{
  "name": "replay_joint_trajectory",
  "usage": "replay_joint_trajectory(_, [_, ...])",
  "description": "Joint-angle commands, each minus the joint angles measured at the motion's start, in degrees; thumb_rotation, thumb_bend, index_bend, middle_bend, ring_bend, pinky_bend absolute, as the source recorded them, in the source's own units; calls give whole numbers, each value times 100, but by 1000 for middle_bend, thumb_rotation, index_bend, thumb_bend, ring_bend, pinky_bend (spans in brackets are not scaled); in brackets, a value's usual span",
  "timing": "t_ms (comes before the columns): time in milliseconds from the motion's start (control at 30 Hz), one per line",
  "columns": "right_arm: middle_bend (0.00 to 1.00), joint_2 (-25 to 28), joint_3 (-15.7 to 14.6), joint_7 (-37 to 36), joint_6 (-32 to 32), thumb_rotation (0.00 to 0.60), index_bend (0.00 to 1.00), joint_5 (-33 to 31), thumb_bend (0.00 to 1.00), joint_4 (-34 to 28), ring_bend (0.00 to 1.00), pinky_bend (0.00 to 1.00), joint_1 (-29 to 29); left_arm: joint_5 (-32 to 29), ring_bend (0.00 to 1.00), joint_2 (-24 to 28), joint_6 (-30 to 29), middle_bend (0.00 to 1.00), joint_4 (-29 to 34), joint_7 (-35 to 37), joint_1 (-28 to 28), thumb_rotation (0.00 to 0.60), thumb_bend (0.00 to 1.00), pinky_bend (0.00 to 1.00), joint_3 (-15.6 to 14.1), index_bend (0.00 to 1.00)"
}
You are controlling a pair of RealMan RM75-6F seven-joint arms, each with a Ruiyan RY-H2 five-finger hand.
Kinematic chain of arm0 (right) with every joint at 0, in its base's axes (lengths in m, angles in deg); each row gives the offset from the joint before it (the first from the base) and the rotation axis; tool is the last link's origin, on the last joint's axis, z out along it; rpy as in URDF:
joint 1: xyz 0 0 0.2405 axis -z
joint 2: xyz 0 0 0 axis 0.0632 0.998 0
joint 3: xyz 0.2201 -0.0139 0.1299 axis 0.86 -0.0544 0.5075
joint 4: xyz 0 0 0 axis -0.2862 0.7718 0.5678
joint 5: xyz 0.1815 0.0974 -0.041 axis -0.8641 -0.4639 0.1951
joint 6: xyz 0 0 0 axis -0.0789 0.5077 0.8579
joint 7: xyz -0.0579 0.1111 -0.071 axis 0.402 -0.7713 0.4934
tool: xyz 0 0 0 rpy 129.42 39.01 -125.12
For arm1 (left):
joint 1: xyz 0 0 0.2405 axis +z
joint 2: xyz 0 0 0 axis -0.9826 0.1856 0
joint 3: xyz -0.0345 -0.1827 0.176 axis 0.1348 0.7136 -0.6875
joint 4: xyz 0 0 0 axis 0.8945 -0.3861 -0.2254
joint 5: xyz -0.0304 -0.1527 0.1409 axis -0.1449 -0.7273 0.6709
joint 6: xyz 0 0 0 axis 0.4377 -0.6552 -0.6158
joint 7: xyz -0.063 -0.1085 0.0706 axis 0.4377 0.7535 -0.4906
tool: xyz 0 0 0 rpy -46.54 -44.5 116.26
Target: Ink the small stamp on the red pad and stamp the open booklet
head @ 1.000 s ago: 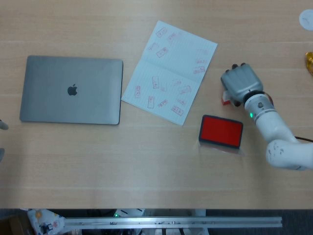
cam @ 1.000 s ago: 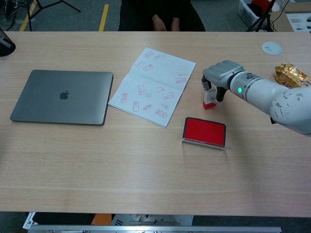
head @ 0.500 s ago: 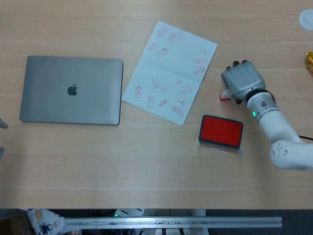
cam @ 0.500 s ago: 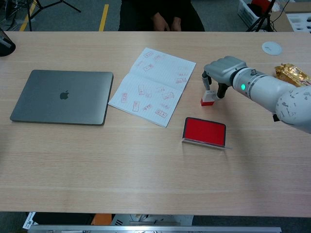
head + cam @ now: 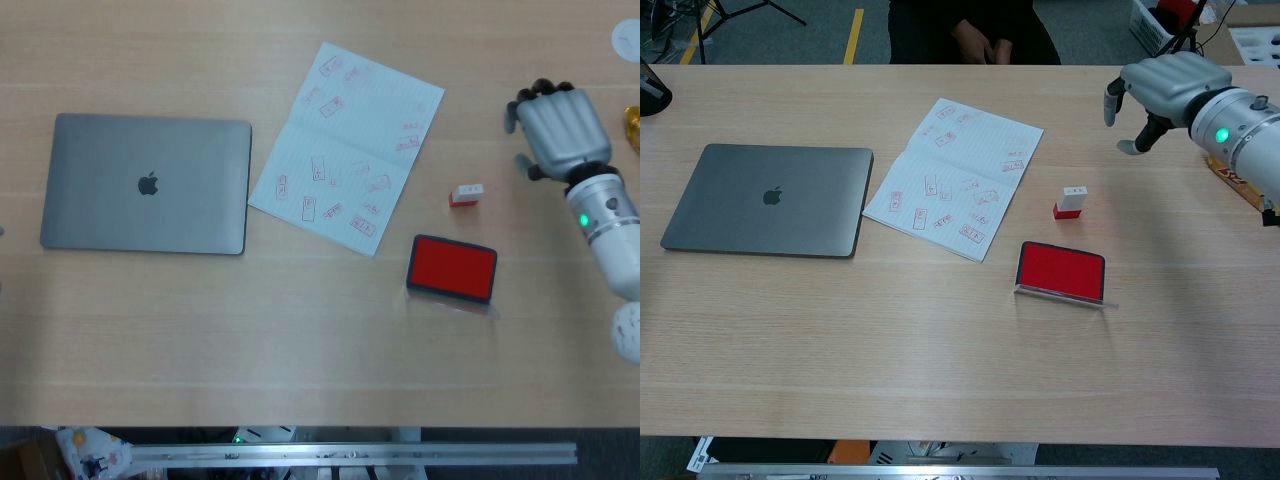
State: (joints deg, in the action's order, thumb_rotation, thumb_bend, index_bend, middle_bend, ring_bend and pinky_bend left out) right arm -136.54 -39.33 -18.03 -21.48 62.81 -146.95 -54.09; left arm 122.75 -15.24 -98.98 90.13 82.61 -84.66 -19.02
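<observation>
A closed grey laptop lies flat at the left of the table. Just to its right is the open booklet, lying at a slant, its pages dotted with red stamp marks. Further right, past the booklet's lower corner, the red ink pad sits open, with its clear lid flat on the table at its near edge. The small stamp stands by itself on the table just beyond the pad, between booklet and robot hand, touching neither. The right robot hand hovers up off the table well to the right of the stamp, released, fingers loosely spread and curved downward, holding nothing. A gold packet shows under its forearm at the far right edge. The left robot hand's fingertips just show at the left edge of the head view.
</observation>
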Motion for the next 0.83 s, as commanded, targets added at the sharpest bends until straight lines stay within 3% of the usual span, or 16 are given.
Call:
replay_joint_trajectory(33, [372, 300, -41, -436, 608, 600, 448, 575, 276, -244, 228, 276, 489, -49, 290, -103, -98, 264, -61, -50, 25, 600, 301, 293, 78, 283])
replay_joint_trajectory(233, [409, 713, -161, -1094, 1175, 600, 521, 1119, 352, -515, 272, 277, 1211, -147, 290, -255, -207, 264, -91, -160, 29, 600, 300, 293, 198, 283])
replay_joint_trajectory(567, [438, 1191, -369, -1948, 2111, 600, 547, 1937, 352, -769, 312, 277, 2397, -134, 290, -367, -341, 264, -6, -325, 20, 600, 301, 293, 287, 283])
replay_joint_trajectory(833, [447, 1324, -358, -2209, 2290, 600, 559, 2325, 352, -880, 323, 277, 2884, -100, 290, -384, -398, 264, 100, -419, 21, 600, 301, 293, 301, 283])
